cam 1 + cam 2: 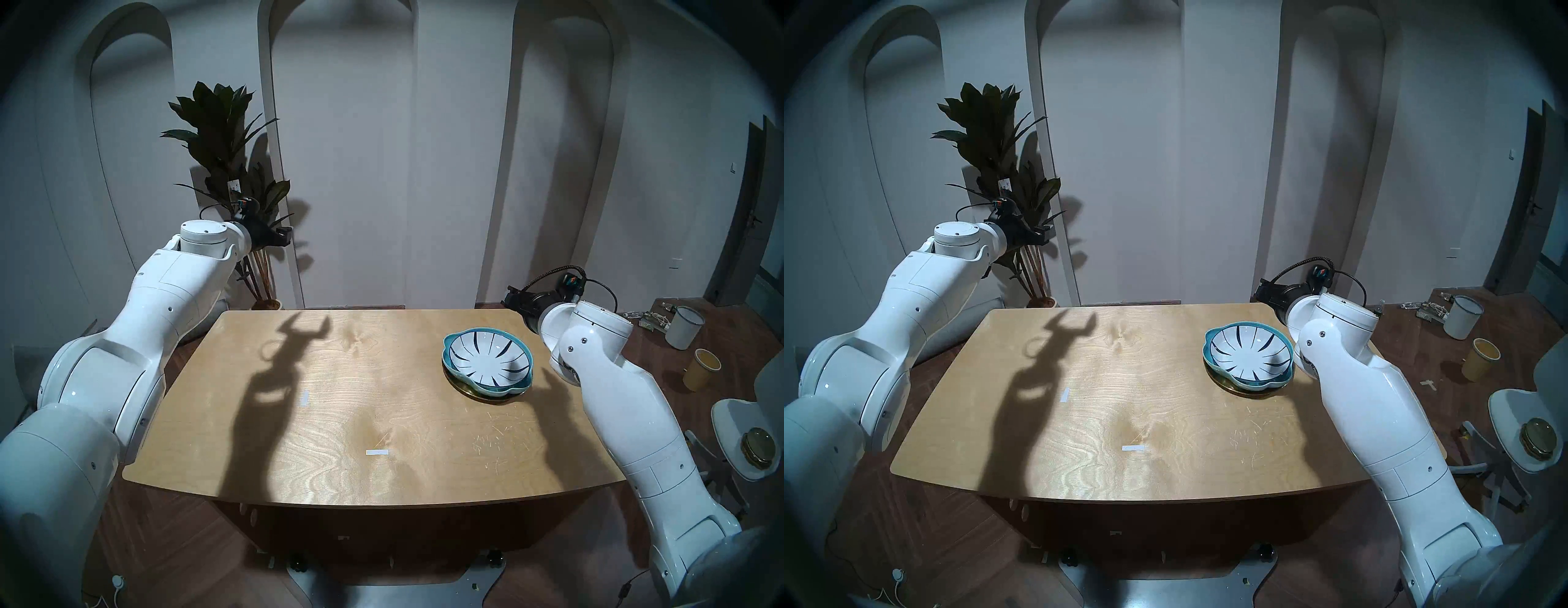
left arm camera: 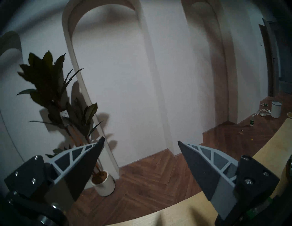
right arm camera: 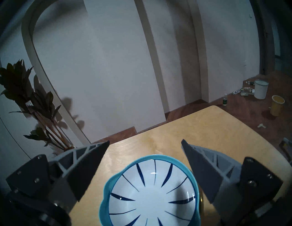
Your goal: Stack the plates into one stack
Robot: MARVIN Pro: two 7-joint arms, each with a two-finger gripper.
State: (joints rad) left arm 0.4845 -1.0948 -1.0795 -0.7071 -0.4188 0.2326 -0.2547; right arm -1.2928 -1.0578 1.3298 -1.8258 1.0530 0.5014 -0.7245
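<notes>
the three plates sit as one pile on the light wooden table (image 1: 339, 424), toward its far right part. taking that pile as the landmark: on top is the round white plate with dark-blue radial stripes (image 1: 488, 356), nested in the wavy-edged turquoise plate (image 1: 449, 339), and under both only a sliver of the round shiny gold metal plate (image 1: 471, 394) shows at the near edge. the pile has no long axis to speak of; it is roughly round and sits flat, the striped plate well centred in the turquoise one.

the right gripper (image 3: 145, 142) is the nearer one. it hangs just to the right of the pile and above it, pointing past its far side toward the wall, fingers spread wide with nothing between them; in its wrist view the pile lies below and between the two fingers, not touched.

the left gripper (image 2: 140, 139) is well apart from the pile, off beyond the table's far left corner, in front of the dark-leaved potted plant (image 1: 229, 140). its fingers are also spread and empty.

judging from this, the stacking looks done, so any coming move is most likely clearing the right arm away from the pile without clipping its right rim.
</notes>
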